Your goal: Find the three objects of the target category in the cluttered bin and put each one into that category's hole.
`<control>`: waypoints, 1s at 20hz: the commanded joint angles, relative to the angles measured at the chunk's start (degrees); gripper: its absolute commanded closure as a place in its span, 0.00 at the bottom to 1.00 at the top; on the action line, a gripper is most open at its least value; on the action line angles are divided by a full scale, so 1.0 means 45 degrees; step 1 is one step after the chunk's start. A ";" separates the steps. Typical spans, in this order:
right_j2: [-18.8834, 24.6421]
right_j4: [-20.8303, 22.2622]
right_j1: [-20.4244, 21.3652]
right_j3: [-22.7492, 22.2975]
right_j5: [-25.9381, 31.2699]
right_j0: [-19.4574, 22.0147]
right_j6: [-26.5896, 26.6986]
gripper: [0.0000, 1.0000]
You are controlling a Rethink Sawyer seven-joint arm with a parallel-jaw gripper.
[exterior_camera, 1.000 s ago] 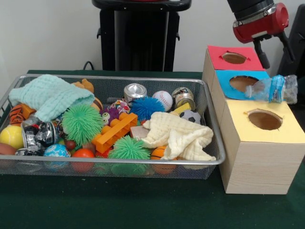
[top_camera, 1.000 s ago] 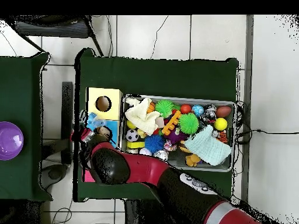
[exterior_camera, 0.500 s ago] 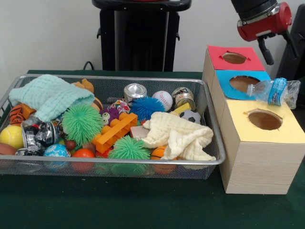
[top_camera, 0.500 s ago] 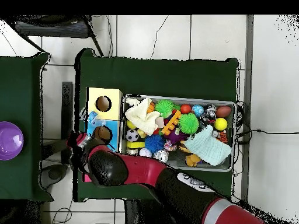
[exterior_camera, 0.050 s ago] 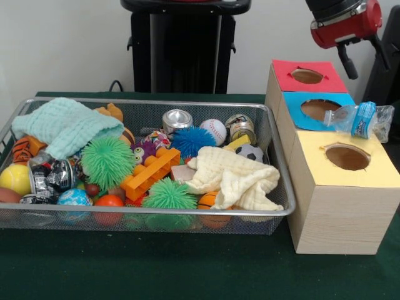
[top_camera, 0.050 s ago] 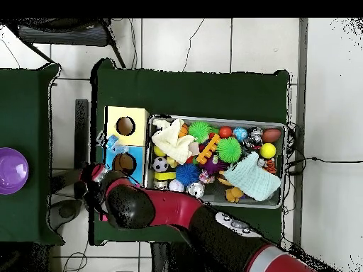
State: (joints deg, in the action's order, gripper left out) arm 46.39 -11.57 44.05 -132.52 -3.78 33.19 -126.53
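Front view: arm (exterior_camera, 0.050 s ago: 345, 22) seen raised at upper right, above red box (exterior_camera, 0.050 s ago: 306, 76); claw open. Plastic bottle (exterior_camera, 0.050 s ago: 361, 119) left lying across blue box (exterior_camera, 0.050 s ago: 315, 107) beside hole. Since earlier frame, arm moved only slightly; bottle released, settled.

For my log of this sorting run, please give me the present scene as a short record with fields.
bottle: crushed plastic bottle lies on the box tops beside the blue hole, not inside it
boxes: red, blue and yellow tops in a row, one hole each
bin: wire mesh bin full of balls, cans, spiky toys and two cloths
arm: red arm up at the top right, above the boxes
tool: open
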 commanded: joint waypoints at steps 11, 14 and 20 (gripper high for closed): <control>-0.0731 -0.1298 0.2014 0.1110 0.1381 -0.0810 -0.2032 0.00; -0.1717 -0.1149 0.1842 0.1692 0.1013 -0.1547 -0.1462 1.00; -0.2639 -0.1026 0.1640 0.2227 0.0137 -0.2416 -0.1404 1.00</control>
State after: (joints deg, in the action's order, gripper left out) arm 41.25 -14.13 51.70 -129.43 -2.91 24.25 -126.53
